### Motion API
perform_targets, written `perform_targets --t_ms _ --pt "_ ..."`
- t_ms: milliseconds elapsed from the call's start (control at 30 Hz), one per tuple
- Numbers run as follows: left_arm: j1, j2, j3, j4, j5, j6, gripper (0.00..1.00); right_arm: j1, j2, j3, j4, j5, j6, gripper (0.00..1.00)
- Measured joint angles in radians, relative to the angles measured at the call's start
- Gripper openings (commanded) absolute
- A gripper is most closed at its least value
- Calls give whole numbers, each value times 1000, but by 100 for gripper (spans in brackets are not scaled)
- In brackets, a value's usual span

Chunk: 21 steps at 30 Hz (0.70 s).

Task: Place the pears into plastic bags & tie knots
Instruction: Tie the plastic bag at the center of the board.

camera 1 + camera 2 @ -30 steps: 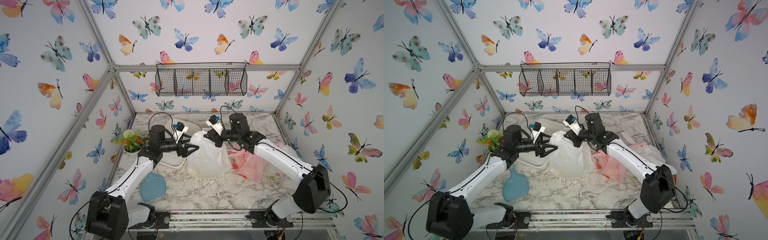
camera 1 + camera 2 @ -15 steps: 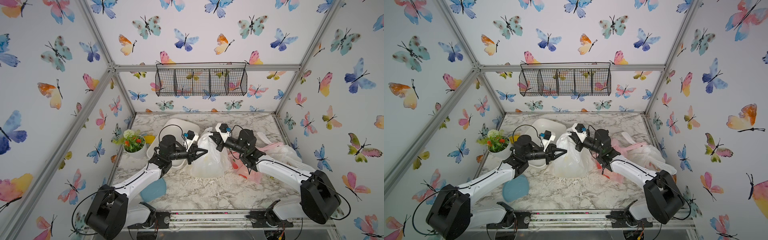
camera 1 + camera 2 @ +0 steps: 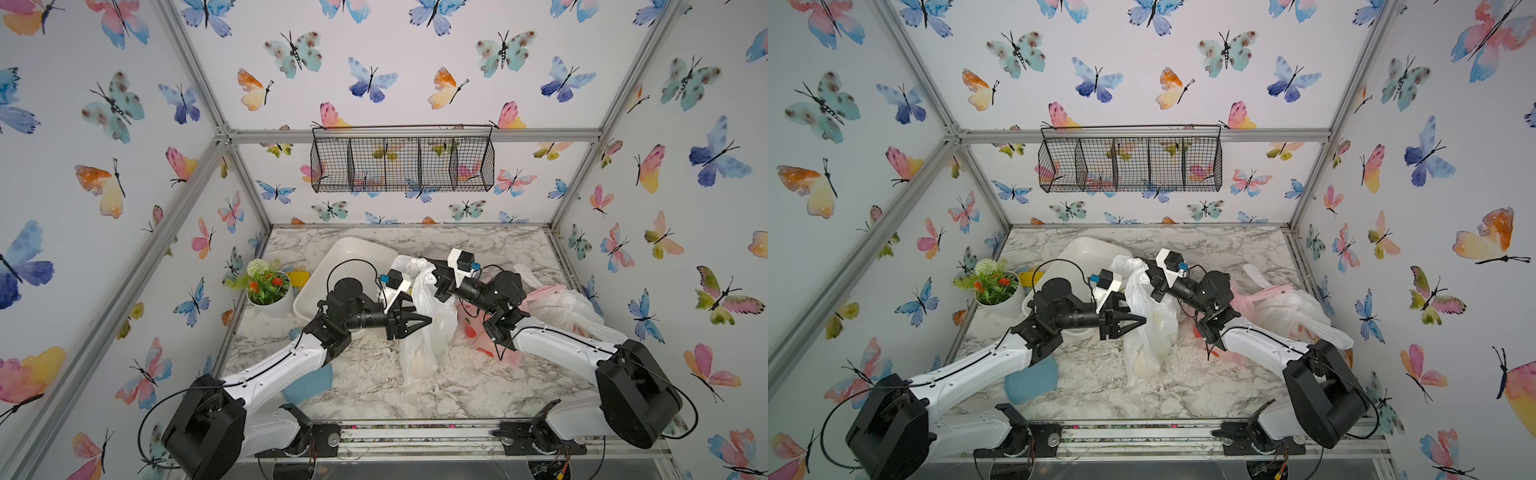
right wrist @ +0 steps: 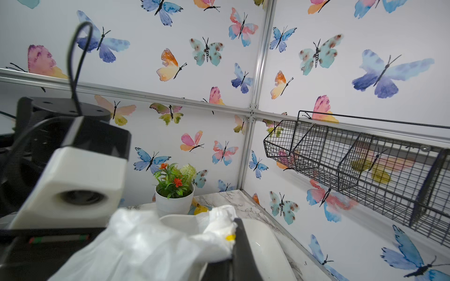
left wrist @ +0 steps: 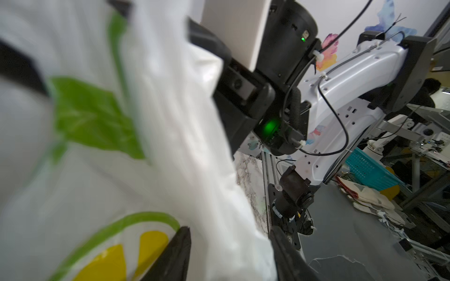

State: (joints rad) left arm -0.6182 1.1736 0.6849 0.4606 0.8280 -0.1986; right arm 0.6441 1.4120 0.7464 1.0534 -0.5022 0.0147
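The left arm point(image 3: 282, 365) is stretching low over the worktop from the near left corner, forearm level. Its hand point(image 3: 419, 322) is pointing right, with fingers point(image 5: 175, 253) standing apart on either side of a fold of the bag point(image 3: 424, 336). The right arm point(image 3: 557, 345) is bending at the elbow and angling leftward, its hand point(image 3: 434, 282) pinching the bag's bunched top just behind the left hand.

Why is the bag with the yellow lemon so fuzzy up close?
Left wrist view: the lemon bag sits very close to the lens, so it blurs, while the right arm behind is sharp. In both top views it looks crisp.
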Motion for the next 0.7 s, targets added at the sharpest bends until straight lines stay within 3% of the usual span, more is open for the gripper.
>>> perform_targets --t_ms 133,300,533,700 --pt "101 -122 -14 -55 3 -6 61 -3 0 -10 13 -42 25 3" --pt "134 -163 11 -46 -26 -8 57 -4 6 -10 39 -92 60 3" --pt "129 27 37 100 -119 -45 54 -4 47 -6 94 -138 144 3" --pt "32 151 13 276 -144 -106 54 -5 73 -5 151 -148 225 3"
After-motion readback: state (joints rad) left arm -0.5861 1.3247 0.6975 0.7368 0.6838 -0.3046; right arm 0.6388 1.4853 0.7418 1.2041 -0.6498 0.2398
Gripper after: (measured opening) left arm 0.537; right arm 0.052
